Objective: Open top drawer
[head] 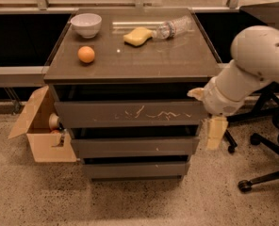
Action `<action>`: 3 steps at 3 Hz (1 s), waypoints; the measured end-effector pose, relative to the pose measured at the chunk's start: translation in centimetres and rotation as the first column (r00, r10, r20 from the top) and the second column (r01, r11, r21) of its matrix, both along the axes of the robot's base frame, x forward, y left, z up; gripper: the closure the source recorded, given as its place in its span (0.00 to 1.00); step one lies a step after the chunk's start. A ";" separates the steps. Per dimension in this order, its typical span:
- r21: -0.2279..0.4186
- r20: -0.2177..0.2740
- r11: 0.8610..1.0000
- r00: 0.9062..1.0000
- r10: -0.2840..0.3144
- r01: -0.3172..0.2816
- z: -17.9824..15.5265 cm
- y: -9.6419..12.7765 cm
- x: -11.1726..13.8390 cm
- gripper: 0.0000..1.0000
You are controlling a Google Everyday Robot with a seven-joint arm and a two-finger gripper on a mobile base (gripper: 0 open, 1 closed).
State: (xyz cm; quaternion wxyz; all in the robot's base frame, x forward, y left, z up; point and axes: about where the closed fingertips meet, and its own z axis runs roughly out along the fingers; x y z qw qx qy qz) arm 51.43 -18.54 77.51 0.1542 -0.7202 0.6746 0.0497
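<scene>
The top drawer (130,113) is the tall grey-brown front with white scratch marks, just under the cabinet top (144,60). It has no handle, and a dark gap runs along its upper edge. My gripper (214,126) is cream-coloured and hangs from the white arm (252,65). It is at the cabinet's right side, level with the right end of the top drawer and close beside its corner. I cannot tell whether it touches the drawer.
Two narrower drawer fronts (135,146) sit below. On the cabinet top are a white bowl (86,24), an orange (86,54), a yellow sponge (137,36) and a lying plastic bottle (175,27). An open cardboard box (40,135) stands on the left floor, an office chair base (264,173) on the right.
</scene>
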 end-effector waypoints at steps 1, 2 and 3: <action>-0.038 0.035 0.999 0.999 0.018 -0.016 -3.0 0.3 3.3 0.00; -0.051 0.077 0.998 0.997 0.025 -0.021 -5.6 0.4 6.3 0.00; -0.060 0.118 0.998 0.993 0.028 -0.021 -7.5 0.5 8.8 0.00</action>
